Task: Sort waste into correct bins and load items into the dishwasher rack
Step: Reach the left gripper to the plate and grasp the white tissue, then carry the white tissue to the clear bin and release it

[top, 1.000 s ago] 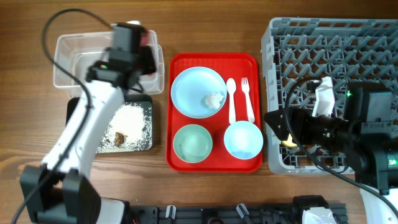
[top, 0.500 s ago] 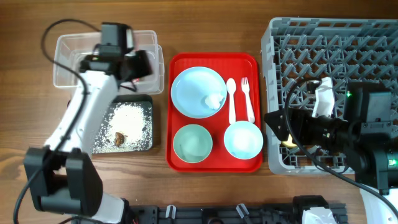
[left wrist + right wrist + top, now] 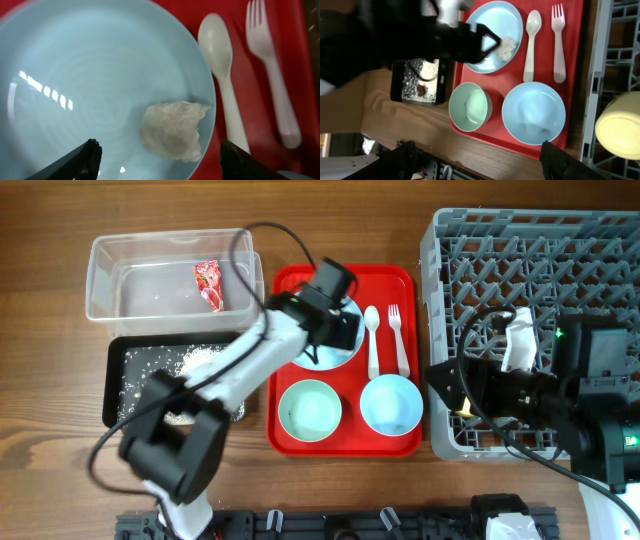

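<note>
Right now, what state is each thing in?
Snack wrapper, in the clear tub.
Tissue, crumpled on the plate.
Rice, spread in the black tray.
Mint-green bowl, upright on the red tray.
Light-blue bowl, upright beside it.
Spoon, flat beside the plate.
Fork, flat beside the spoon.
Yellow cup, in the rack.
Left claw, open over the tissue.
Right claw, open, empty.

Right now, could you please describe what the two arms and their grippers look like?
The left arm has white links, black joints and a thin black cable. The right arm is mostly black with a green light. The left gripper and right gripper both have dark fingers.
</note>
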`<state>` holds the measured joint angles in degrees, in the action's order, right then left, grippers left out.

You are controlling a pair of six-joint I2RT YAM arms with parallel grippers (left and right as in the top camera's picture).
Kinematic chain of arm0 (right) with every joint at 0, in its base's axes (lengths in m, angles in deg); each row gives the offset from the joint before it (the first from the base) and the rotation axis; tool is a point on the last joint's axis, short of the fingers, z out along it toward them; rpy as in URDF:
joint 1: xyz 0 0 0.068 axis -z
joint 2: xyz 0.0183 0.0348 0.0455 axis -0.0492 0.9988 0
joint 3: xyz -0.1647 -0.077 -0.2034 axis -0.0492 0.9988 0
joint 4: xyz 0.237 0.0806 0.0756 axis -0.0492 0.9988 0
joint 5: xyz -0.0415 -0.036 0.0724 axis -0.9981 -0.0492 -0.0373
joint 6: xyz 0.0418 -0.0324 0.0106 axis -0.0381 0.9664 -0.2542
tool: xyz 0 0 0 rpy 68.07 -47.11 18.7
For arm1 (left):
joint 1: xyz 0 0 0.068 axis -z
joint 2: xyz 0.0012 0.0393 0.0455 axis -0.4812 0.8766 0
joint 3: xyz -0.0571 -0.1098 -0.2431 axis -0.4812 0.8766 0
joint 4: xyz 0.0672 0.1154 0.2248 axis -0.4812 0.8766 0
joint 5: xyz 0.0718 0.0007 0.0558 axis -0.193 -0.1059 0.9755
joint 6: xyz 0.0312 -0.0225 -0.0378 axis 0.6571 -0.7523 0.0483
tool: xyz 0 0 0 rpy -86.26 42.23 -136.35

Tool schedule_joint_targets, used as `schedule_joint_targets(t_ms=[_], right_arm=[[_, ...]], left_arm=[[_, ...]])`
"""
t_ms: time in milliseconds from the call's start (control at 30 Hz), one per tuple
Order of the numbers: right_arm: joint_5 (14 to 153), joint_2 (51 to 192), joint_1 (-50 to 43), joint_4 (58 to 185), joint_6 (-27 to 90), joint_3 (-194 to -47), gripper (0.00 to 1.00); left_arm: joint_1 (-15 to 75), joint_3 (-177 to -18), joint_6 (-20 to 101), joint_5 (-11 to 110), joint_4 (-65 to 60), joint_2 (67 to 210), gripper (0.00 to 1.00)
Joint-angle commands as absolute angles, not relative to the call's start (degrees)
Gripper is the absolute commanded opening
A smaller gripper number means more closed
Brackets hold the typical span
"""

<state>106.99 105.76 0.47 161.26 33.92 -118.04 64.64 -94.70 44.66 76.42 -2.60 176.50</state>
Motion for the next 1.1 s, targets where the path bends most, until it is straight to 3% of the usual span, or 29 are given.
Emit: schedule_joint_targets(t_ms=[0, 100, 133, 200, 267, 367, 700, 867, 1067], right_arm=[[108.0, 105.7, 0.6, 161.4, 35.1, -117.9, 0.80], [107.9, 105.7, 0.6, 161.4, 35.1, -117.9, 0.80], [107.9, 105.7, 0.6, 161.4, 35.0, -117.9, 0.80], [107.9, 105.7, 0.6, 161.4, 35.0, -117.9, 0.80], [107.9, 105.7, 0.6, 161.3, 35.0, -117.9, 0.80], [107.9, 105.7, 0.6, 161.2, 35.1, -117.9, 0.80], [107.9, 105.7, 0.6, 161.3, 35.0, -117.9, 0.80], [107.9, 105.7, 0.6, 161.6, 35.1, -117.9, 0.80], [108.0, 105.7, 0.6, 161.8, 35.1, -117.9, 0.80]], left_arm=[[66.5, -95.4, 46.5, 78.1, -4.3, 179.7, 0.76], [66.8, -95.4, 46.5, 78.1, -5.1, 181.6, 0.70], [66.8, -95.4, 46.5, 78.1, -5.2, 182.1, 0.61], [66.7, -95.4, 46.4, 78.1, -5.1, 182.2, 0.35], [66.7, -95.4, 46.4, 78.1, -5.0, 181.4, 0.20], [66.3, -95.4, 46.4, 78.8, -4.6, 179.7, 0.05], [58.4, -99.5, 46.4, 86.2, 3.6, 165.5, 0.04], [47.0, -99.5, 45.9, 90.4, 2.0, 160.4, 0.04], [35.6, -99.4, 41.7, 89.0, -1.1, 166.0, 0.04]])
